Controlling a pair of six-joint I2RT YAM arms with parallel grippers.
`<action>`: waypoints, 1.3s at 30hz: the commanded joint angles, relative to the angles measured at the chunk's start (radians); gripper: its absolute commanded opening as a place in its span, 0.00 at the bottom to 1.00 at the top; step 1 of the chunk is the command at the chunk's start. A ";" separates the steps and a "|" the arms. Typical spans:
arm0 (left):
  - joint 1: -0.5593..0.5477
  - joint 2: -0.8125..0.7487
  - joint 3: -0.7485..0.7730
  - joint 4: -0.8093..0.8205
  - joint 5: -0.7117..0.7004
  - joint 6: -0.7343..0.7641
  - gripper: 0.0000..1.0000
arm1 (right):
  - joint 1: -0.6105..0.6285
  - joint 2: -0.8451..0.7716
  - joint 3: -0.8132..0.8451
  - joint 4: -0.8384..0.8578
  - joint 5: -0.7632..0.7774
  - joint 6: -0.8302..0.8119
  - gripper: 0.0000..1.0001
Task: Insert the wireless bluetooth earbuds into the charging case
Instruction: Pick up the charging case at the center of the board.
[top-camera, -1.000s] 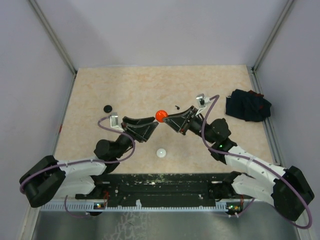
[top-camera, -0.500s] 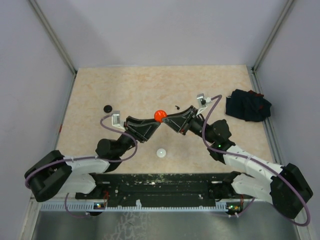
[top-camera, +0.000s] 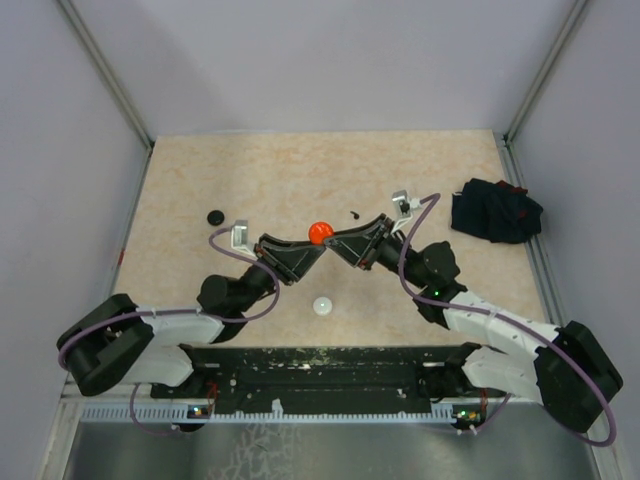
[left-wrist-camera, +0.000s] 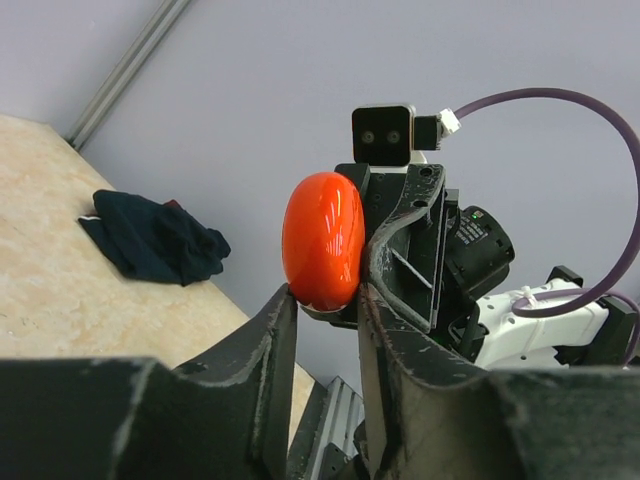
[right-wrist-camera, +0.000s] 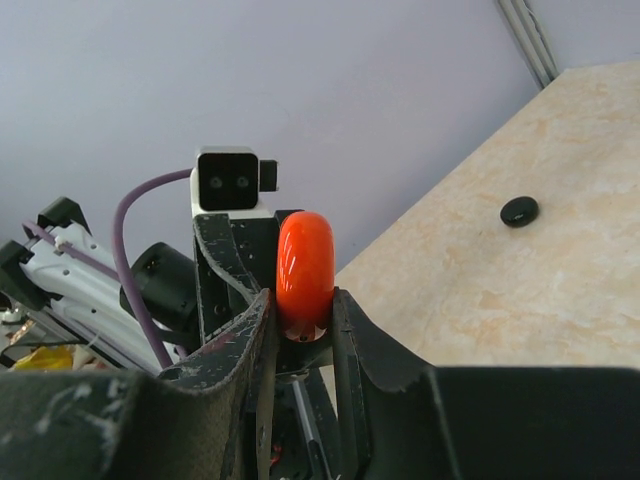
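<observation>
Frame centre: red-orange charging case (top-camera: 320, 232) pinched by right gripper, left gripper's fingertips around it but not yet closed on it; tiny black earbud (top-camera: 354, 213) lies just upper right, nearer the right gripper.

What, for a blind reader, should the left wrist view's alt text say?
A glossy red-orange case sits between the left tool's fingertips, the right arm facing it close behind. A dark cloth lies on the beige table at left.

No text, brand, number or sign can be read in any view. The red case (left-wrist-camera: 322, 240) is plain and glossy, and the dark cloth (top-camera: 495, 210) shows no label that can be made out.
</observation>
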 joint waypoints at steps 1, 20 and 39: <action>0.002 -0.013 -0.002 0.268 -0.017 -0.002 0.39 | 0.016 -0.021 -0.013 0.045 -0.022 -0.018 0.00; 0.002 -0.054 -0.010 0.269 -0.028 -0.014 0.42 | 0.017 -0.028 -0.030 0.054 -0.023 -0.018 0.00; 0.002 -0.062 -0.018 0.269 -0.032 0.022 0.04 | 0.019 -0.031 -0.033 0.008 -0.058 -0.063 0.04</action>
